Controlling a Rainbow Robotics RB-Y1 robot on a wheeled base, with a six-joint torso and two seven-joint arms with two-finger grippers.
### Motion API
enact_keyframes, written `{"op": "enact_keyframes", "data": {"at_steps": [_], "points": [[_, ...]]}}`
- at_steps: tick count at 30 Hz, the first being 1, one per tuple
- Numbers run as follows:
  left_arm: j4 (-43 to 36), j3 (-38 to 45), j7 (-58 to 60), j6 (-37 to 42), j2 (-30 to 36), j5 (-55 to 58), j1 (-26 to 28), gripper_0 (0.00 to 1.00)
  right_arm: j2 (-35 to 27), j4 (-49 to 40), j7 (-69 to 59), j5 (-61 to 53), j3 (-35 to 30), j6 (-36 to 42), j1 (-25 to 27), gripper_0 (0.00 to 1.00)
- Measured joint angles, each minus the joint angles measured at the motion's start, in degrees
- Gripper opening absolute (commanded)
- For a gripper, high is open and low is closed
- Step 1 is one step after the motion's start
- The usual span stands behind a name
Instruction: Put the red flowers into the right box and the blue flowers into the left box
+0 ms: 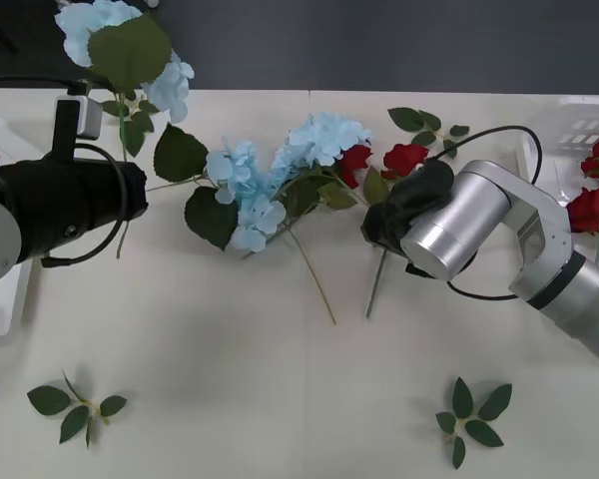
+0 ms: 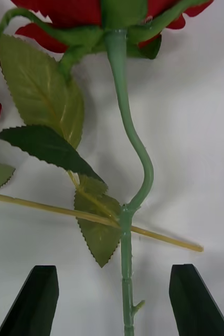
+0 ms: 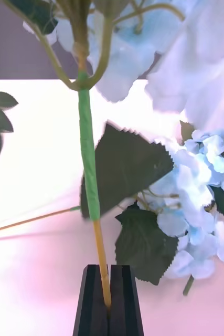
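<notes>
My left gripper is shut on the yellow-green stem of a blue flower, which it holds raised at the table's far left. Two more blue flowers lie in the middle of the table. Beside them lie two red flowers. My right gripper is open, low over the table, with one rose's green stem between its fingers. The right box holds two red flowers. A white part of the left box shows under my left arm.
Two flowerless green leaf sprigs lie near the front edge, one at the left and one at the right. A thin yellow stem crosses under the rose's stem. Long stems stick out from the pile toward the front.
</notes>
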Motion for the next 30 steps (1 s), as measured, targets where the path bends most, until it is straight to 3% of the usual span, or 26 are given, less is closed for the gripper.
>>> {"op": "enact_keyframes", "data": {"at_steps": [7, 15, 23, 30], "points": [[-11.6, 1.3, 0.0, 8.2, 0.0, -4.8, 5.0, 0.0, 0.0, 0.2, 0.0, 0.0, 0.0, -0.4, -0.3, 0.62], [-16.8, 13.4, 0.2, 15.4, 0.0, -3.6, 8.5, 0.0, 0.0, 2.9, 0.0, -1.2, 0.0, -2.9, -0.3, 0.62], [-18.6, 20.5, 15.3, 15.9, 5.5, -4.0, 13.2, 0.0, 0.0, 3.0, 0.1, -2.4, 0.0, -2.9, -0.3, 0.62], [-13.1, 24.6, 16.5, 20.6, 12.8, -4.9, 10.5, 0.0, 0.0, 3.1, 0.1, -3.2, 0.0, -2.9, -0.3, 0.62]]}}
